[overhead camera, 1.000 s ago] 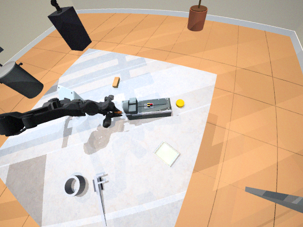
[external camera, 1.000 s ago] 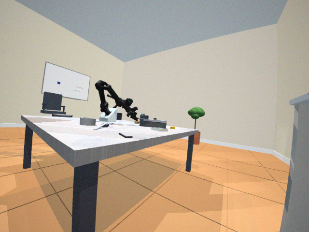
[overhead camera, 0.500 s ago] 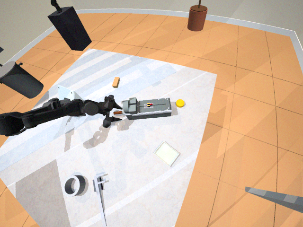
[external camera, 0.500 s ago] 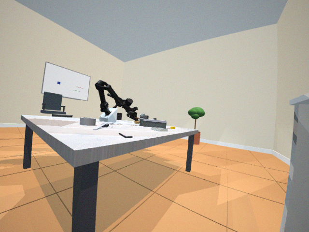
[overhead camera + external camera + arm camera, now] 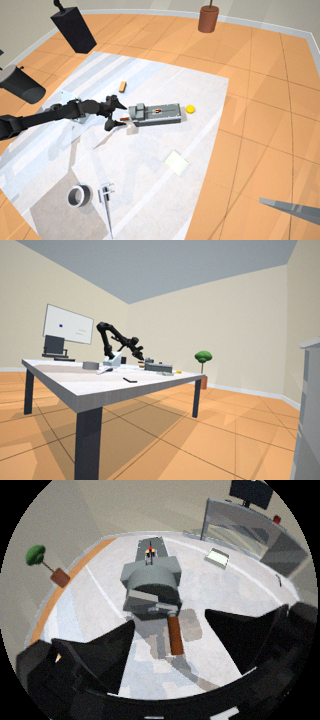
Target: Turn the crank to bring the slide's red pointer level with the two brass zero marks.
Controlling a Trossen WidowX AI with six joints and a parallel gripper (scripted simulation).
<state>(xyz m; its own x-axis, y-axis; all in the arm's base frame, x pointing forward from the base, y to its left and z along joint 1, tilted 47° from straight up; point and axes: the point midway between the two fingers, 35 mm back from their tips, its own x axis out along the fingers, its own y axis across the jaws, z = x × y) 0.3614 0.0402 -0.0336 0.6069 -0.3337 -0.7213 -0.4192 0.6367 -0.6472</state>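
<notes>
The grey machine (image 5: 168, 114) (image 5: 158, 367) (image 5: 152, 580) stands on the table. Its crank handle (image 5: 124, 119) (image 5: 140, 362) (image 5: 175, 636) is a brown-red grip sticking out toward the arm. My gripper (image 5: 126, 116) (image 5: 170, 618) is open, with its fingers apart on either side of the handle and nothing gripped. The small red pointer (image 5: 159, 110) (image 5: 150, 547) is on the machine's top, close to the brass marks (image 5: 156, 111). In the wrist view the red shows slightly beyond the brass; whether they are exactly level is too small to tell.
A yellow disc (image 5: 190, 109) (image 5: 178, 372) lies past the machine's far end. An orange block (image 5: 122, 87) lies beside the arm. A shallow tray (image 5: 165, 161) (image 5: 207, 559), a grey ring (image 5: 88, 196) (image 5: 90, 365) and calipers (image 5: 106, 206) are also on the table.
</notes>
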